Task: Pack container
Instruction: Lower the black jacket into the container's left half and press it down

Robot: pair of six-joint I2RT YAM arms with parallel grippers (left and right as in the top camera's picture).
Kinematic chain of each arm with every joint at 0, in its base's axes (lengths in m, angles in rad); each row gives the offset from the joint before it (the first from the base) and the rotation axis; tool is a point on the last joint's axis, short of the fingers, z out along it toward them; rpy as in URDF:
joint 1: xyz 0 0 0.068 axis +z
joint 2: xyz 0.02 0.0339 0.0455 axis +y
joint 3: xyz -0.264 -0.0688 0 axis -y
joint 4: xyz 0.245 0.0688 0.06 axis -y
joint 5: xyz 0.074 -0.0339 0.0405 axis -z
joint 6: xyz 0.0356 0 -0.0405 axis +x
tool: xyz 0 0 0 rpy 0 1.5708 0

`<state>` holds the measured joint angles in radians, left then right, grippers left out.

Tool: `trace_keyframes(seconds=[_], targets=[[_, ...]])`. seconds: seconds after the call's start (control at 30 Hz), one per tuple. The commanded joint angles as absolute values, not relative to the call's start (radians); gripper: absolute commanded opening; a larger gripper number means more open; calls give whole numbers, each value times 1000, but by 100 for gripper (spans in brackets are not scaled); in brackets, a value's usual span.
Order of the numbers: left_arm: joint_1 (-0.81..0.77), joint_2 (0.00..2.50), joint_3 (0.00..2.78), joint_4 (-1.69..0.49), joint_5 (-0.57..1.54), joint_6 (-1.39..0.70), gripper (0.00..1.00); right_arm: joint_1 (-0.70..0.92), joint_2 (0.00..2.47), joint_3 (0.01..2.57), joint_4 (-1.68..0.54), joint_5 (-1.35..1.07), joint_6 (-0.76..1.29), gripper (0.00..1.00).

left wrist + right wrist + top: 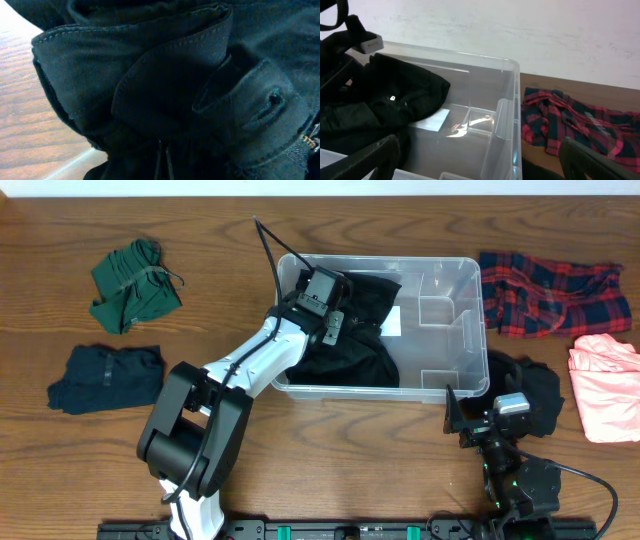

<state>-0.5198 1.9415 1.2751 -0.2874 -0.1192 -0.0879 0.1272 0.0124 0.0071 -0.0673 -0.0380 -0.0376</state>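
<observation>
Cloth fills my left wrist view: a black garment [165,90], seams and a buttonhole, so close that I cannot tell how my left gripper [335,318] stands. Overhead, it reaches into the left half of the container [470,290], which sits mid-frame with the garment heaped inside. My right gripper [480,145] hangs spread wide and empty at lower right, just outside the container's near corner. A plaid shirt [550,295] lies upper right, pink cloth [605,385] below it, green cloth [135,272] and navy cloth [105,377] at left.
</observation>
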Motion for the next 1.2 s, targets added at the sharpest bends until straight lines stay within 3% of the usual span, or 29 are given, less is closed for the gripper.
trace_keyframes(seconds=[0.0,0.5,1.0,1.17], targets=[[-517,1973,1271,-305,-118,-79,6,118,7,6,-71,-45,-50,99],[-517,1617,1283,-352,-117,-84,6,118,7,6,-71,-45,-50,99],[-541,1564,1283,-827,107,-136,6,118,7,6,-71,-45,-50,99],[-541,1566,1280,-886,124,-147,6,118,7,6,-71,-45,-50,99]])
